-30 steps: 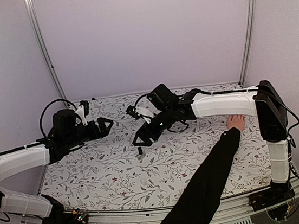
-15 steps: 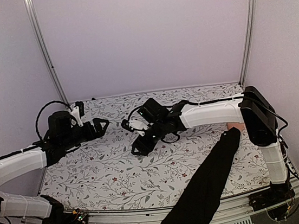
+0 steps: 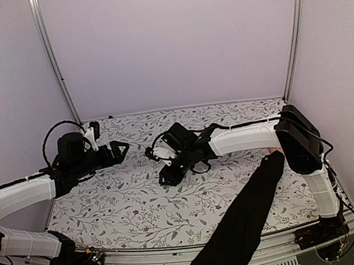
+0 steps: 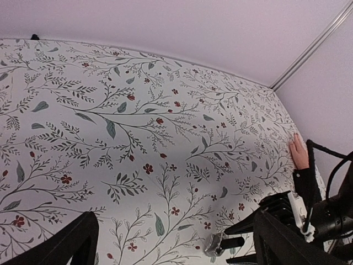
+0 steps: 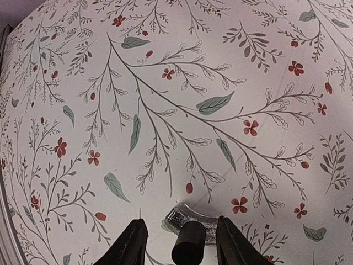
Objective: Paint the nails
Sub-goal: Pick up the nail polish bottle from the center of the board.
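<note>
From above, two arms reach over one floral tablecloth [image 3: 127, 203]. The left gripper [image 3: 122, 147] hangs over the left part of the cloth. The right gripper [image 3: 165, 176] is low over the cloth near its middle, well apart from the left one. One bare human hand [image 3: 275, 151] lies flat on the cloth at the right. It is partly hidden behind the right arm, and one long black sleeve [image 3: 251, 207] runs back from it to the near edge. Its nails cannot be made out here.

In the left wrist view, the left gripper's two fingers [image 4: 77, 243] stand wide apart with only cloth between them. Beyond them, one small glass bottle [image 4: 214, 243] sits at the tip of the right gripper. The hand shows at the far right edge, fingers together and palm down, well apart from the bottle. The nails are too small to count.

In the right wrist view, the right gripper's two fingers [image 5: 131, 243] are parted on either side of the bottle's black cap [image 5: 188, 243]. A strip of cloth shows between the cap and each finger. The glass end rests on the cloth. I cannot tell whether the bottle stands upright or lies tilted.
</note>
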You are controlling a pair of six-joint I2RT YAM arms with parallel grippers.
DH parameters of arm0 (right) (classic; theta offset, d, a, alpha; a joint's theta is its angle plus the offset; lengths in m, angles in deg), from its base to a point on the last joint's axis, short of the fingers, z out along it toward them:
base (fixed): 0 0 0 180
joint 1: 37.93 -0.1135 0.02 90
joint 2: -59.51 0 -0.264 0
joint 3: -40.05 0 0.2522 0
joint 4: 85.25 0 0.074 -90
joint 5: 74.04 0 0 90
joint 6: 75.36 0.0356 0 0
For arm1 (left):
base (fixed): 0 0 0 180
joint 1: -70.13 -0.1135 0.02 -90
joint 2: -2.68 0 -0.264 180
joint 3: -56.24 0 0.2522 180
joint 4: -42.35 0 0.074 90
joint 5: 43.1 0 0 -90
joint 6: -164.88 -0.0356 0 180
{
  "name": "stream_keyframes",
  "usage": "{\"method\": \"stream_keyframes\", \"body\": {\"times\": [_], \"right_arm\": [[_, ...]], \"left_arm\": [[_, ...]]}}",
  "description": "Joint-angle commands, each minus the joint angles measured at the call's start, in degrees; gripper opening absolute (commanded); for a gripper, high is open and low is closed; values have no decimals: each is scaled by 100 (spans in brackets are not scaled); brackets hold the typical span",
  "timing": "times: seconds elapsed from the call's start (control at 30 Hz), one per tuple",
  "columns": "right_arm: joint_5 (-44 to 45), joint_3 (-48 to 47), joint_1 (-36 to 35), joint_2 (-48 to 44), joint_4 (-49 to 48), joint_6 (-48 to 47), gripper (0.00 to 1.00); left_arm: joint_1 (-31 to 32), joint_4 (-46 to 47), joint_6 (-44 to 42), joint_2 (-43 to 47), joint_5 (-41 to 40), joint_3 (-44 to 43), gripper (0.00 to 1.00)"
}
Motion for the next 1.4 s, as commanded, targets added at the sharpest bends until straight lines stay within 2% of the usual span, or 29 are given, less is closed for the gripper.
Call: {"method": "stream_keyframes", "body": {"times": [0.0, 0.17, 0.43, 0.63, 0.8, 0.9, 0.97, 1.13, 1.3, 1.37], "right_arm": [[191, -114, -31, 136, -40, -61, 43], [208, -99, -31, 134, -31, -107, 35], [130, -31, -31, -13, -60, -142, 10], [67, 239, -24, -398, -152, -187, 2], [-211, 574, 170, -1075, -180, -123, 0], [-371, 817, 337, -1578, -181, -66, 0], [-454, 977, 446, -1868, -136, -35, 0], [-524, 1220, 609, -2527, 105, -29, 0], [-558, 1327, 719, -3041, 376, -38, 0], [-615, 1380, 745, -3219, 433, 8, 0]], "left_arm": [[-68, 113, 54, -80, 10, 69, 100], [-76, 48, 91, -72, -139, 82, 100], [-73, -83, 575, -50, -1015, 81, 100], [-77, 193, 462, 228, -858, 301, 100], [-213, 160, 900, 389, -637, 340, 100], [-258, 609, 662, 366, 85, 478, 100], [-100, 754, 370, 331, 245, 425, 100], [552, 472, -525, 78, 178, -96, 100], [1175, 1017, -1242, -128, 1116, -139, 100], [1678, 1114, -1711, -239, 1123, -196, 100]]}}
